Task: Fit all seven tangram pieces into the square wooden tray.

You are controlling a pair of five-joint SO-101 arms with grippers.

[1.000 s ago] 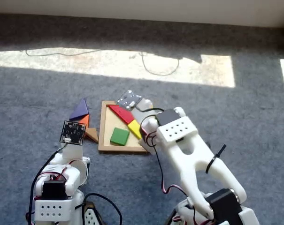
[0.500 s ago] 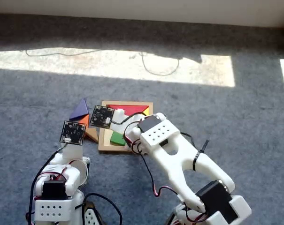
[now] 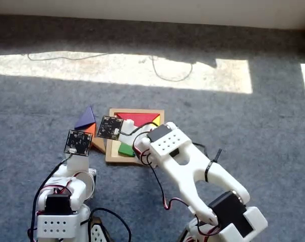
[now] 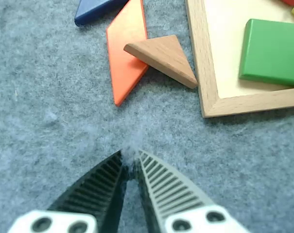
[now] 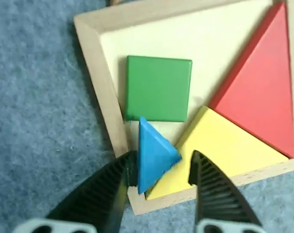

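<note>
The left arm (image 3: 66,194) sits folded low at the near left edge of the floor (image 3: 273,126), wrist aimed away from its base. The left claw (image 4: 130,166) points down at the floor, its fingers closed tip to tip. The right arm (image 3: 192,171) stretches long from the near right, slanting toward the left arm's side, wrist bent downward. The right claw (image 5: 159,167) has its fingers parted.

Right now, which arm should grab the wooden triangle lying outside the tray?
Left. Its pincer, shut, sits over carpet right by the wooden triangle, on that side of the tray. The right pincer is open over the tray's corner with the blue triangle between its fingers.
</note>
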